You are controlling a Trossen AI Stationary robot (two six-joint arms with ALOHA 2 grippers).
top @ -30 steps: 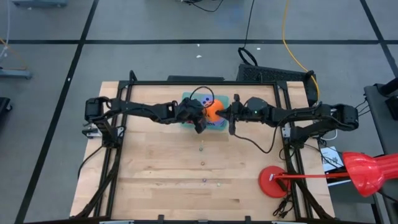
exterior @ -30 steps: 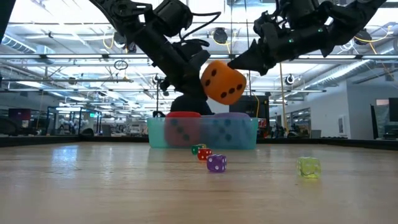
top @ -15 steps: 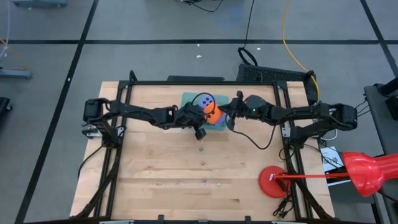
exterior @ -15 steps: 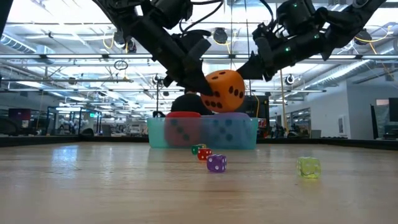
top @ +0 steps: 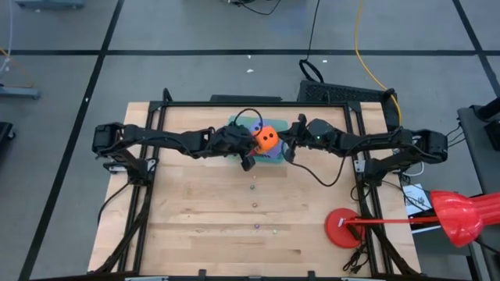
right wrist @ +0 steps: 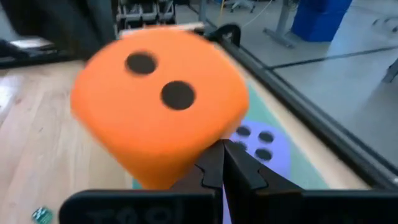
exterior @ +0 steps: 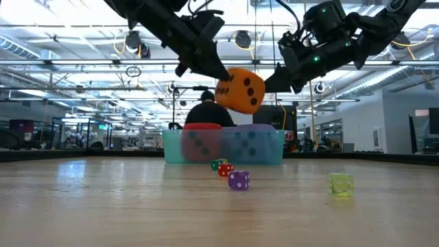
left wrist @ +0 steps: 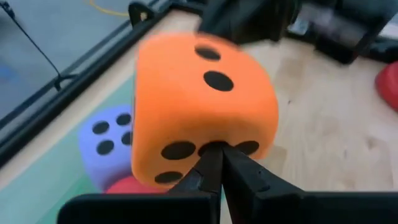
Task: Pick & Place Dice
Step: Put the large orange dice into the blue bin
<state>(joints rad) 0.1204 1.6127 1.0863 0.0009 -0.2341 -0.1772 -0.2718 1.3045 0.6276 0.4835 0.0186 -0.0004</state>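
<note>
One orange die [exterior: 239, 90] up in the air above the teal bin [exterior: 223, 146], pinched from two sides. Left gripper [left wrist: 217, 163] pressed together on one edge of that orange die, right gripper [right wrist: 222, 163] likewise shut on its opposite edge, both arms meeting over the far middle of the desk [top: 203, 211]. Directly under it, inside the bin, a purple-blue die [left wrist: 106, 138] and a red die [exterior: 200, 142], the red one lying beside the purple-blue one against the bin's see-through wall. A second purple-blue shape beside the red die in the low view, too faint through the wall to tell apart. On the desk in front of the bin, several tiny dice: red [exterior: 225, 170], purple [exterior: 239, 180], yellow-green [exterior: 340, 184]. Farther off near the desk's right front corner, the red round base of a desk lamp.
</note>
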